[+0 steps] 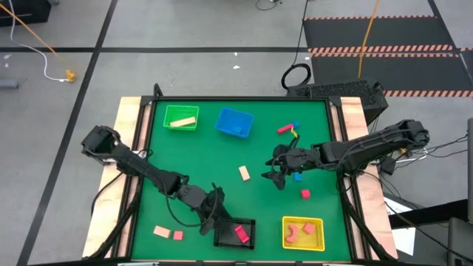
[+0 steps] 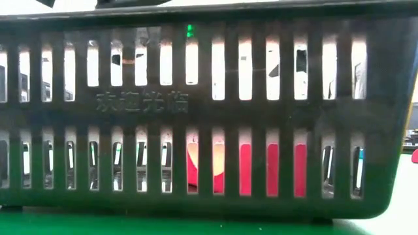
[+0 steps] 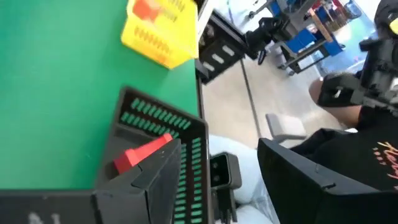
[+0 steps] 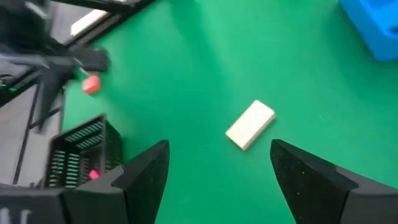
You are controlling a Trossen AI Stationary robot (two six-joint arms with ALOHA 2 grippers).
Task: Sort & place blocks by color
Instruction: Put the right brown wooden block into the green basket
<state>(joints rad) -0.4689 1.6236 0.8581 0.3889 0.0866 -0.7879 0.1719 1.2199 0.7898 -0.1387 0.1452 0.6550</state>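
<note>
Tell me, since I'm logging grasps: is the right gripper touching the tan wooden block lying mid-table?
Apart. The right wrist view shows the right gripper open, green mat visible all around the tan wooden block ahead of its fingers.

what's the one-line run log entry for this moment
left end effector: over black basket, pink-red block inside | right end effector: open, facing tan block

The table [image 1: 222, 185] is covered in plain green, edged with pale wood. On it sit four slotted baskets: a green basket [image 1: 181, 118] holding a tan block [image 1: 184, 122], a blue basket [image 1: 234, 123], a yellow basket [image 1: 303, 233] with pink-red pieces, and a black basket [image 1: 235, 232] (its ribs showing green through the gaps) holding a pink-red block [image 1: 242, 235]. Another tan block [image 4: 250, 125] lies on the green.
</note>
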